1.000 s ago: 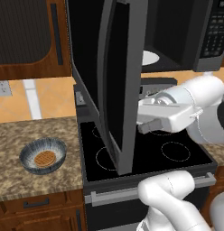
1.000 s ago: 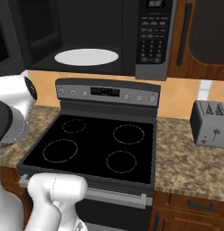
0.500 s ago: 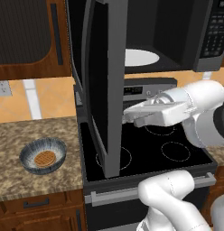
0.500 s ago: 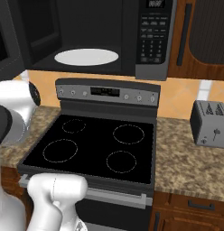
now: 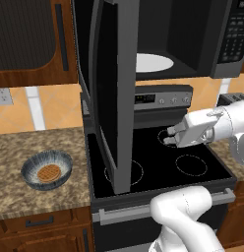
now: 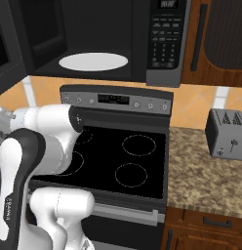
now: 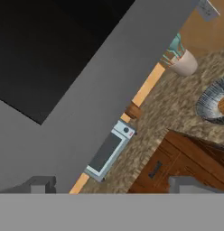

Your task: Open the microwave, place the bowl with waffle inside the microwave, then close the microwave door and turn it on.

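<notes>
Door's open; my gripper (image 5: 168,137) fingers are wide and empty, so next I'd pinch the rim of the small blue-grey striped bowl (image 5: 46,170) on the left counter — rigid, light, likely slick.

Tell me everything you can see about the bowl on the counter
The bowl is small and round, with blue-grey and white stripes radiating from its centre, and looks glazed like ceramic. It sits upright on the speckled granite counter left of the stove, lower than and to the left of the open microwave door. A round orange-brown waffle with a grid pattern lies flat inside. Nothing else touches it.

matt grey microwave door (image 5: 111,93), speckled stone counter (image 5: 25,147)
</notes>
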You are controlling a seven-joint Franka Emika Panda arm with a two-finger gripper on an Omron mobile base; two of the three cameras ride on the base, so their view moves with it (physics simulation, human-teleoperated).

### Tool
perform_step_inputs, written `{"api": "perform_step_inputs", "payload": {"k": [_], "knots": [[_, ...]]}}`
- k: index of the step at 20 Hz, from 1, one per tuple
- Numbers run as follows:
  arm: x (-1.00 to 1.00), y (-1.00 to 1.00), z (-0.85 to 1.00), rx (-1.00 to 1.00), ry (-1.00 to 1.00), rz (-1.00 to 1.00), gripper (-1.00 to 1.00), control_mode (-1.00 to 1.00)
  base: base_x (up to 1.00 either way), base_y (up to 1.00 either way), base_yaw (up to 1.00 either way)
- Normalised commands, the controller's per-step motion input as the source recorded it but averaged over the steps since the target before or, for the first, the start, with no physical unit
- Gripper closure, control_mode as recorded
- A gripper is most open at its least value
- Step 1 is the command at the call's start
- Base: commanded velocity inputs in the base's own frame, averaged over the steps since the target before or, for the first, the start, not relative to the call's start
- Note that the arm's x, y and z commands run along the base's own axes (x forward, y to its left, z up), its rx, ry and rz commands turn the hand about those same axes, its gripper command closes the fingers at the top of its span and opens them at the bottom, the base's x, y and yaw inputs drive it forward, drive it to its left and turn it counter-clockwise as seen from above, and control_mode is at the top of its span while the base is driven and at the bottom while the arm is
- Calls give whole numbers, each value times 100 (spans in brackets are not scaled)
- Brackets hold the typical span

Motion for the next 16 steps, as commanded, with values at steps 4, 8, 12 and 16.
{"api": "perform_step_inputs", "payload": {"k": [4, 8, 12, 16], "knots": [[100, 10, -100, -48, 32, -1, -100, -100, 0, 0, 0], [100, 49, -100, -45, 27, 11, -100, -100, 0, 0, 0], [98, 61, -99, -37, 27, 12, -100, -100, 0, 0, 0], [29, 5, -40, -5, 30, 2, -100, -100, 0, 0, 0]]}}
